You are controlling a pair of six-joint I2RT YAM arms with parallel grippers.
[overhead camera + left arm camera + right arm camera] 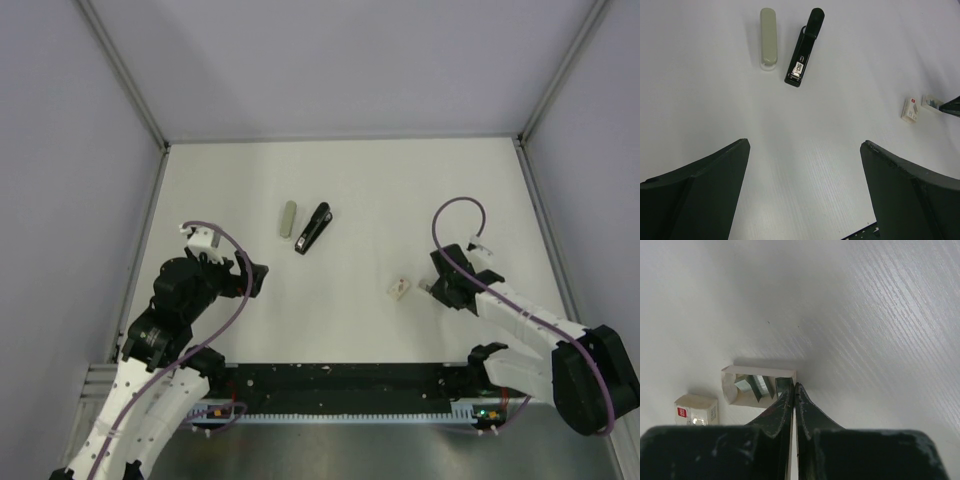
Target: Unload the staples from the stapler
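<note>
The black stapler (313, 228) lies closed on the white table, far centre; it also shows in the left wrist view (803, 52). My left gripper (256, 277) is open and empty, high over the table, well short of the stapler (805, 144). My right gripper (431, 287) is at the right, far from the stapler. Its fingers are pressed together (795, 386) on the thin side wall of a small open white cardboard tray (757, 385) that holds silver staples.
A grey oblong bar (289, 219) lies just left of the stapler (768, 37). A small white box with a red label (399, 288) sits beside the tray (696, 409) (910, 109). Grey walls enclose the table.
</note>
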